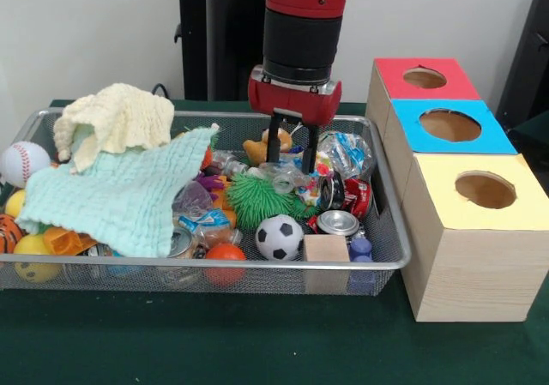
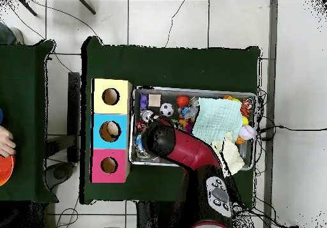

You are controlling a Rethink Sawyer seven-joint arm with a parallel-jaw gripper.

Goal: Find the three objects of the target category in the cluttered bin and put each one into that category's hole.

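Hovering over the bin (image 1: 388, 256), the gripper (image 1: 288, 155) hangs with fingers apart, holding nothing. A crinkled clear bottle (image 1: 346, 153) lies just beside it, toward the boxes. It looks light, springy and slippery; pinching its middle seems safest.

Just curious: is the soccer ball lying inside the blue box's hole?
No, the soccer ball sits in the wire basket, near its front rim, while the blue-surround hole looks empty.

Soft, even room light is falling from above, leaving the front view bright and sharp. Small glints are showing on the metal cans (image 1: 338, 223) and basket rim (image 1: 214, 265), while faint shadows are gathering beneath the wooden boxes (image 1: 467, 273) on the green counter (image 1: 257, 342).
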